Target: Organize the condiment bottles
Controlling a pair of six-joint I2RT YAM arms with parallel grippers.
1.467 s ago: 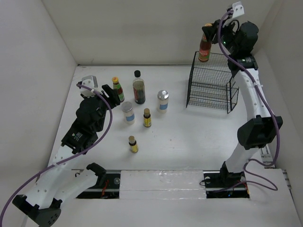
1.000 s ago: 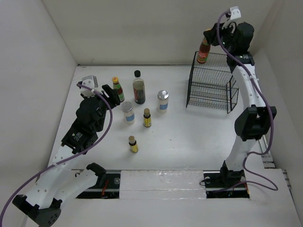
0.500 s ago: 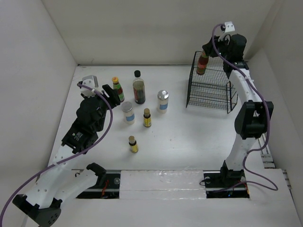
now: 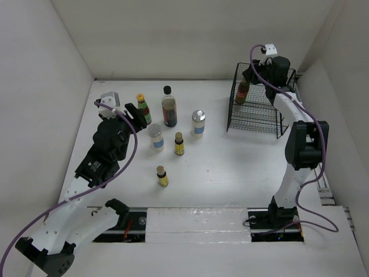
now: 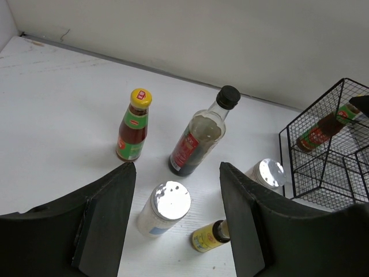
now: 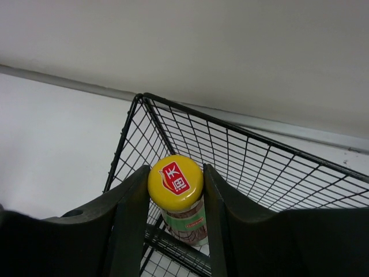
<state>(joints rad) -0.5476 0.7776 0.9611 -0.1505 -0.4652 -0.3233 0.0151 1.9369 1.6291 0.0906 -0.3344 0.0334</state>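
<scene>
- My right gripper (image 6: 174, 193) has dropped from above the wire basket (image 6: 242, 156) down into it, clamped on the yellow-capped bottle (image 6: 176, 183) between its fingers; release looks close.
- My left gripper (image 4: 134, 113) hangs partly open and empty, with the remaining bottles (image 5: 196, 141) just ahead of it.

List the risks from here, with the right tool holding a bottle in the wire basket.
1. The right tool grips the yellow-capped bottle by its cap only; released before its base rests, it may topple.
2. Its fingers sit close to the basket wires and could snag them.
3. The open left tool faces the dark bottle and a silver-lidded jar standing close; reaching one may knock the other.
</scene>
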